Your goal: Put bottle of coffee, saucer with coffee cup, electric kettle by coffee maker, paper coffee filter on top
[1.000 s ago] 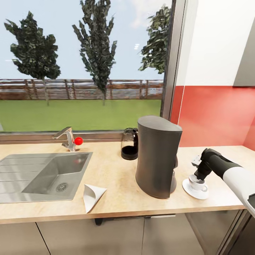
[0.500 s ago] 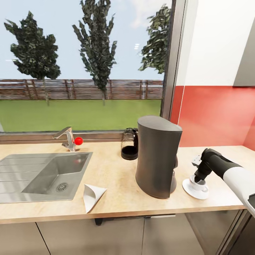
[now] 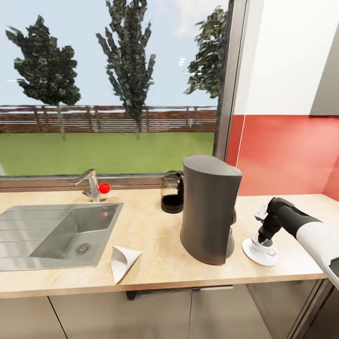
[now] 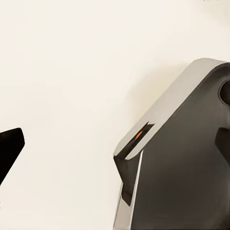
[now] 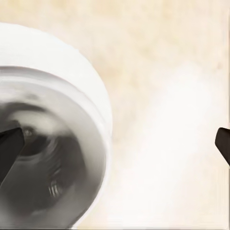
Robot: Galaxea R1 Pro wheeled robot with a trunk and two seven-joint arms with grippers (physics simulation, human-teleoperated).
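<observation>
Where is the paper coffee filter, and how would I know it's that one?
Find the steel sink set in the long beige kitchen countertop. Just past the sink's front right corner, near the counter's front edge and left of the tall grey coffee maker, lies the paper coffee filter. It is the only white folded cone, lying flat on its side.

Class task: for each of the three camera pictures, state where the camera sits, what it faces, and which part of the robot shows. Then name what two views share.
Head view: high on the robot, looking down at the kitchen countertop and coffee maker; right arm shows.
Left wrist view: faces a pale surface and a grey body; dark fingertip shows.
Right wrist view: directly above the coffee cup; fingertips show.
Shared: head and right wrist views both show the coffee cup on the saucer.
</observation>
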